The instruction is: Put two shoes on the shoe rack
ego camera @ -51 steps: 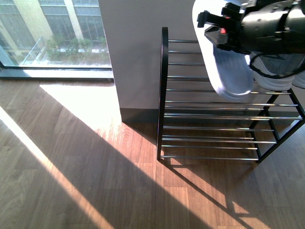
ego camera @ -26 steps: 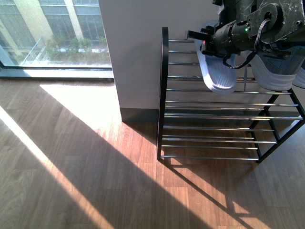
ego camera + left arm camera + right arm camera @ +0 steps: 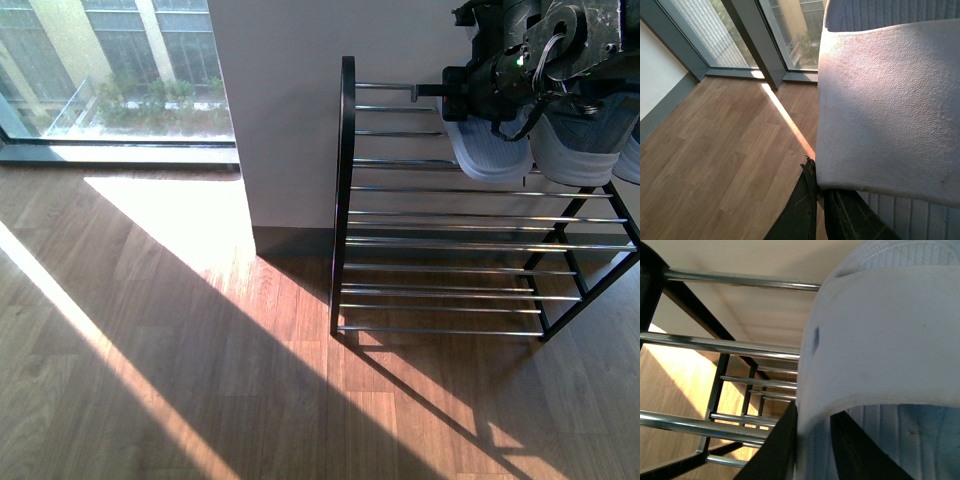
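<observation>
The shoe rack (image 3: 344,190) stands against the wall at the right of the front view, with a black frame and chrome rods. Two pale shoes rest footbed-out on its top rods, side by side. My left gripper (image 3: 468,92) is shut on the right shoe (image 3: 485,152). In the left wrist view its dark fingers (image 3: 802,210) pinch the shoe's textured strap (image 3: 890,110). The other shoe (image 3: 575,150) sits just to the left. My right gripper (image 3: 812,435) is opening at that shoe's white rim (image 3: 880,340), next to the rack's rods (image 3: 720,345).
A grey wall (image 3: 280,110) runs behind the rack. Wood floor (image 3: 150,350) with a band of sunlight spreads to the left. Floor-to-ceiling windows (image 3: 110,70) fill the far left. The rack's lower tiers (image 3: 440,290) hold nothing.
My right arm has carried its shoe right and down toward the rack's top rods. That shoe now rests beside the other one, which has stayed put.
</observation>
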`<state>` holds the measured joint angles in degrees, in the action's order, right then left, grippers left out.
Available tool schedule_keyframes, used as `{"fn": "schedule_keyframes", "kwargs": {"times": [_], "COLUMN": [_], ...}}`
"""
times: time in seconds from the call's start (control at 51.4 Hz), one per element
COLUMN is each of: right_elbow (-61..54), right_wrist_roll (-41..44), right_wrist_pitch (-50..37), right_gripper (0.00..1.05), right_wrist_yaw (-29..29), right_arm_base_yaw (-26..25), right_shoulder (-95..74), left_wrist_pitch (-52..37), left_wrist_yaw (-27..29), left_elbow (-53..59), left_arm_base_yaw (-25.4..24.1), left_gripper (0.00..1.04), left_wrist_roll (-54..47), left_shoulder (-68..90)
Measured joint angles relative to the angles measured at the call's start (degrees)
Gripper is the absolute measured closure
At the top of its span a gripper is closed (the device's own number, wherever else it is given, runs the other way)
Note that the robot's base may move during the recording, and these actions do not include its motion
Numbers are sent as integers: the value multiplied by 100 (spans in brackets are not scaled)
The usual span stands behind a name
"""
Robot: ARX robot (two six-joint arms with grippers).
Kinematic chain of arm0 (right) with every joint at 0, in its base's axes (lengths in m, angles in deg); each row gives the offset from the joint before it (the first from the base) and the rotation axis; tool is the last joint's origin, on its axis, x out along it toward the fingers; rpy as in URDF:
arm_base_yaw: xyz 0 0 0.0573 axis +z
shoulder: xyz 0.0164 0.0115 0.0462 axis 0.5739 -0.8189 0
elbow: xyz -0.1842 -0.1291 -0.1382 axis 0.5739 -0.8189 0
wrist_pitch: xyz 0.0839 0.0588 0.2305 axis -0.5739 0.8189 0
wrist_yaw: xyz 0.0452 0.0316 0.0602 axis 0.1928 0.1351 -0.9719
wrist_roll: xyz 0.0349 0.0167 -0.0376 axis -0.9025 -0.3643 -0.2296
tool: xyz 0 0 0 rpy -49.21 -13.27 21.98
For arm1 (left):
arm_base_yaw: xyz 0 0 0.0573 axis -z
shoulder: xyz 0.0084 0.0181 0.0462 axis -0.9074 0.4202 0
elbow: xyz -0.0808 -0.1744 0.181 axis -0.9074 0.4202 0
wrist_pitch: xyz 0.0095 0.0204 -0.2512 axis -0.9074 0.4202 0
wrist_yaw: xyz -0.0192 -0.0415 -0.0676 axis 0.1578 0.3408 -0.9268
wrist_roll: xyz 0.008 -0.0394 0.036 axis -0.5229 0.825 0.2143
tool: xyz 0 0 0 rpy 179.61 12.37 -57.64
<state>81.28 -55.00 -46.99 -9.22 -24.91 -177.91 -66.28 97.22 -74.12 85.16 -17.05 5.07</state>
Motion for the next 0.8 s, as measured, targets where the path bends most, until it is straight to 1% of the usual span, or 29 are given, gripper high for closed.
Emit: {"fn": "schedule_keyframes", "kwargs": {"times": [0.078, 0.117, 0.136, 0.156, 0.214, 0.253, 0.409, 0.526, 0.584, 0.72, 0.798], "right_elbow": [-70, -105, -177, -195, -433, -549, -1471, -2138, -2446, -3370, -4033], "right_wrist_roll": [0, 0, -2, -2, -7, -9, -46, -68, -72, -116, -227], "right_wrist_pitch": [-107, -142, -203, -216, -372, -439, -1010, -1408, -1576, -1902, -2177], "right_gripper": [74, 72, 67, 66, 57, 54, 30, 15, 9, 9, 9], "right_wrist_yaw": [-24, -26, -31, -31, -57, -96, -535, -826, -960, -1248, -1552], "right_arm_base_yaw": [-42, -50, -66, -68, -85, -92, -146, -151, -151, -166, -238], "right_shoulder": [22, 39, 70, 81, 216, 289, 988, 1563, 1810, 2549, 3062], "left_wrist_pitch": [0, 0, 0, 0, 0, 0, 0, 0, 0, 0, 0], "left_wrist_yaw": [2, 2, 2, 2, 2, 2, 2, 2, 2, 2, 2], "left_elbow": [0, 0, 0, 0, 0, 0, 0, 0, 0, 0, 0], "left_arm_base_yaw": [0, 0, 0, 0, 0, 0, 0, 0, 0, 0, 0], "left_gripper": [103, 103, 103, 103, 103, 103, 103, 103, 103, 103, 103], "left_wrist_roll": [0, 0, 0, 0, 0, 0, 0, 0, 0, 0, 0], "left_shoulder": [0, 0, 0, 0, 0, 0, 0, 0, 0, 0, 0]}}
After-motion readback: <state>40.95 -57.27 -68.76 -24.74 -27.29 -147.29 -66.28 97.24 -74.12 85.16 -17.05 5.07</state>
